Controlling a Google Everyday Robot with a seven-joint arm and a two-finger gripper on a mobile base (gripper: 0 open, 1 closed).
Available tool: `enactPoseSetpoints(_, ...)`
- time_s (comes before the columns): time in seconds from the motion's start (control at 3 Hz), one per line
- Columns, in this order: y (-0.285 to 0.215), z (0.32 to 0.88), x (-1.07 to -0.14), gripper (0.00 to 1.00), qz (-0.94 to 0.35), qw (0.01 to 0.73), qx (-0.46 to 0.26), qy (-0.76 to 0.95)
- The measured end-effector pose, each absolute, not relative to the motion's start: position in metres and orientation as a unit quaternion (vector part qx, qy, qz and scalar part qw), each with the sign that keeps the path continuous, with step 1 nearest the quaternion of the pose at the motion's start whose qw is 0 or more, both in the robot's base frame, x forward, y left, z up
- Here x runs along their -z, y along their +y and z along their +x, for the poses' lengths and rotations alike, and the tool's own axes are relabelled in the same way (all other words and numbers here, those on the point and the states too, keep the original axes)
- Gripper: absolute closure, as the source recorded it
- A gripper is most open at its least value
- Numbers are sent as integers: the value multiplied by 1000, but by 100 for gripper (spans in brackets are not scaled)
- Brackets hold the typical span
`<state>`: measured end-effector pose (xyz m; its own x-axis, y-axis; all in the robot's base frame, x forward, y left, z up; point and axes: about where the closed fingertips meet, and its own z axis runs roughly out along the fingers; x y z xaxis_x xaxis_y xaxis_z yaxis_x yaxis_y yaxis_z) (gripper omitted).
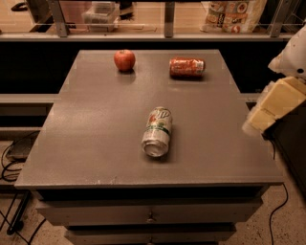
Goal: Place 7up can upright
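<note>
The 7up can [157,131] lies on its side near the middle of the grey table [95,134]. Its silver end faces the front edge and its green and white logo faces up. My gripper [267,112] hangs at the right edge of the view, above the table's right edge. It is well to the right of the can, apart from it, and holds nothing that I can see.
A red apple [124,60] sits at the back left of the table. A red-orange can [187,67] lies on its side at the back right. A shelf with a railing and bags [234,12] runs behind the table. Drawers are below the front edge.
</note>
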<state>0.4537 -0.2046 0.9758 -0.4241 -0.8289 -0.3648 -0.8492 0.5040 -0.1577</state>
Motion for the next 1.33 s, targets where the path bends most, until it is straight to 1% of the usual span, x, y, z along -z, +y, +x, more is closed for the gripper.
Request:
enactPoseSetpoints(0.33,-200,455,-978,0,-452,208,-41,866)
enactPoseSetpoints(0.67,-200,455,-978,0,-452,208,-41,867)
enactPoseSetpoints(1.0,-189,459,-971,0,-444,196,-34,873)
enactPoseSetpoints(1.33,-148,469,-961,0,-442,186,-51,876)
